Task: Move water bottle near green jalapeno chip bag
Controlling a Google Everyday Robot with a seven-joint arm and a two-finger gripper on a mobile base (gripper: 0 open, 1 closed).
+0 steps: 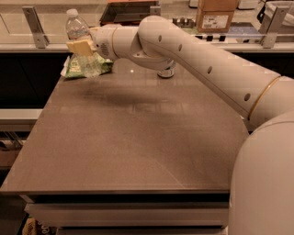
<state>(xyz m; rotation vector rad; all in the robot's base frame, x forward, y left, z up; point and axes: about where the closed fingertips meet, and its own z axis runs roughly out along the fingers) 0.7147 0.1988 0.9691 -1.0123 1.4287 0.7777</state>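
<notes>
The water bottle (pixel 76 30), clear with a white cap, stands upright at the far left corner of the table. Its lower part is right over or against the green jalapeno chip bag (pixel 76 68), which lies crumpled on that corner. I cannot tell whether the bottle rests on the table or hangs just above it. My gripper (pixel 85 45) is at the bottle's middle, shut on it, with one tan finger pad (pixel 81 47) across its front. The other finger is hidden behind the bottle.
The brown table (pixel 138 137) stretches toward me. A can (pixel 166 72) stands at the far middle, mostly hidden behind my arm. A cardboard box (pixel 217 13) and metal rail brackets (pixel 34 25) sit on the counter behind.
</notes>
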